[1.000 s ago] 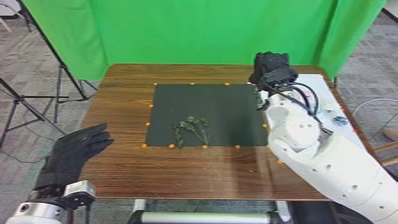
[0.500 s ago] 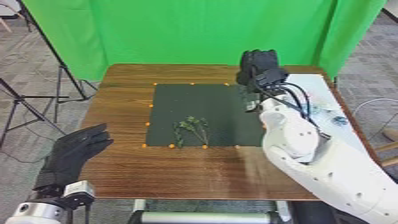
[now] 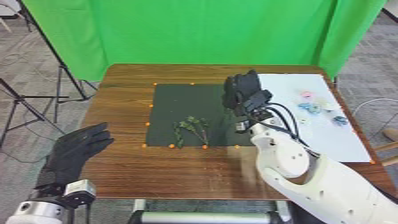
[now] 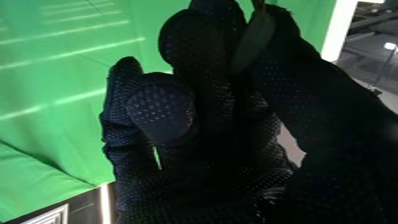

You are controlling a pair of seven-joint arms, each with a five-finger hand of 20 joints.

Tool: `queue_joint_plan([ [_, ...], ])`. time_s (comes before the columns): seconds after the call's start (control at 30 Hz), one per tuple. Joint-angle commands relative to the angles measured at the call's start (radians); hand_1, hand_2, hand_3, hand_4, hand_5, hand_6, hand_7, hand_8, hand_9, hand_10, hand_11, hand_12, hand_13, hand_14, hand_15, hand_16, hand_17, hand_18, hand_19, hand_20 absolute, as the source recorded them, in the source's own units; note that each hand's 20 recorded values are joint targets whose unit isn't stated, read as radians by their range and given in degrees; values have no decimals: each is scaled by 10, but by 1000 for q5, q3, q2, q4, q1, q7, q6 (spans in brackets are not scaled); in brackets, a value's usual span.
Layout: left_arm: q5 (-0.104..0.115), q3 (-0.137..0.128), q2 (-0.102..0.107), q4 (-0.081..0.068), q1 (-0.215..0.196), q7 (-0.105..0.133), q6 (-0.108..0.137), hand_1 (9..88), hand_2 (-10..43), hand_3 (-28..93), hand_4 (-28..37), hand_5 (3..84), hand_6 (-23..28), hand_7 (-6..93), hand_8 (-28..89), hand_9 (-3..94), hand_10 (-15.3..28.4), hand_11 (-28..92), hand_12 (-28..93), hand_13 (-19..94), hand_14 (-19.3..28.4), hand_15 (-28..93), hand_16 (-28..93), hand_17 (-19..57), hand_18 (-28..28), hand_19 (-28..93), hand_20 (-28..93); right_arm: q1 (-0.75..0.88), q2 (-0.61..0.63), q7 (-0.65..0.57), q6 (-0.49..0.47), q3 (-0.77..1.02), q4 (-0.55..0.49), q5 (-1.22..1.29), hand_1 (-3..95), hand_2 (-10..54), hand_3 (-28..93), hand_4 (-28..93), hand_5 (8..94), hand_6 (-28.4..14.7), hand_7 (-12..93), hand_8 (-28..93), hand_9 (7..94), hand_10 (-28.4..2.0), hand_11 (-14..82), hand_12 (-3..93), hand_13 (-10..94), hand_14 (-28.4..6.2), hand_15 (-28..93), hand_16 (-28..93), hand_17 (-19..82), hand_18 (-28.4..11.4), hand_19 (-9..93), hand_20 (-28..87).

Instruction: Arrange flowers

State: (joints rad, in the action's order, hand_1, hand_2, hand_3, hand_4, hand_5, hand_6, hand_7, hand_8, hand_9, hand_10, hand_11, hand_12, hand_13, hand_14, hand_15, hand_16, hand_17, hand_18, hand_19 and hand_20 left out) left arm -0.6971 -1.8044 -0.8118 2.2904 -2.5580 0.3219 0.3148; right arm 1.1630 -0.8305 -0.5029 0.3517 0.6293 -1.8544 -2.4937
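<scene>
Newly shifted: right hand, moved leftward and nearer from the far end of the mat's right side, and now set above that side of the mat. Held in it: one leaf, pinched narrowly between thumb and fingers in the right wrist view. By the move, more of the board was uncovered, with flowers laid loose upon it. Unaltered: sprigs, laid on the near part of the mat; left hand, kept at the table's left side, fingers loosely spread. Judged meaning: greenery was being added to the arrangement; a careful lowering beside the sprigs was called for.
</scene>
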Motion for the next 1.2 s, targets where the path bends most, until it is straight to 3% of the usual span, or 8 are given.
queue_joint_plan([
  [0.03,25,-4,31,3,-30,20,13,267,64,825,-140,455,139,135,-85,377,221,352,86,271,284,580,-124,-99,212,565,111,76,74,12,10,6,-47,-20,509,-95,793,-282,820,-26,322,189,842,-120,391,346,754,-88,712,271,277,-238,823,238],
  [0.2,39,-8,49,5,-43,36,25,268,64,824,-140,456,139,136,-85,377,221,353,86,270,284,580,-124,-99,212,565,112,135,117,24,-3,17,-78,-26,508,-95,793,-282,819,-25,326,185,841,-119,391,346,754,-87,711,272,276,-237,819,243],
  [0.37,33,-7,41,4,-40,26,20,267,64,825,-140,455,139,135,-85,377,221,353,86,270,283,580,-124,-99,212,565,112,166,126,30,-8,12,-80,-30,508,-95,792,-282,818,-25,329,181,840,-119,392,345,754,-87,710,272,275,-237,816,249],
  [0.43,45,0,57,4,-38,38,29,267,64,824,-140,455,139,135,-85,377,221,352,86,270,283,580,-124,-99,212,565,111,174,128,26,-9,1,-83,-24,508,-95,791,-282,816,-24,331,181,840,-119,392,346,754,-87,710,272,275,-237,815,251],
  [0.77,12,-9,17,4,-19,-5,3,267,65,825,-142,455,139,135,-84,377,221,353,87,271,283,580,-124,-99,212,565,112,216,108,10,-17,-18,-64,-39,506,-95,793,-282,812,-20,337,176,837,-118,390,344,752,-85,706,271,274,-236,810,254],
  [0.9,17,-7,26,3,-21,-2,2,267,65,824,-141,456,140,134,-84,378,221,352,87,271,283,580,-124,-99,212,565,112,220,100,-6,-22,-23,-40,-47,504,-95,795,-282,810,-19,342,171,837,-118,391,342,752,-85,704,270,272,-239,809,256],
  [1.17,10,-7,18,2,-16,-13,-5,268,65,823,-139,455,140,134,-84,378,220,353,87,272,284,581,-124,-99,212,565,112,269,85,5,-46,35,-36,-20,501,-95,793,-282,806,-22,348,152,833,-116,389,340,747,-87,694,266,270,-241,802,254],
  [1.2,13,-7,21,3,-23,-4,-1,268,65,823,-139,456,139,135,-84,378,220,353,87,272,284,581,-124,-99,212,565,112,266,83,1,-42,32,-32,-23,501,-95,792,-282,805,-20,350,148,832,-115,388,339,746,-87,692,266,270,-241,801,253],
])
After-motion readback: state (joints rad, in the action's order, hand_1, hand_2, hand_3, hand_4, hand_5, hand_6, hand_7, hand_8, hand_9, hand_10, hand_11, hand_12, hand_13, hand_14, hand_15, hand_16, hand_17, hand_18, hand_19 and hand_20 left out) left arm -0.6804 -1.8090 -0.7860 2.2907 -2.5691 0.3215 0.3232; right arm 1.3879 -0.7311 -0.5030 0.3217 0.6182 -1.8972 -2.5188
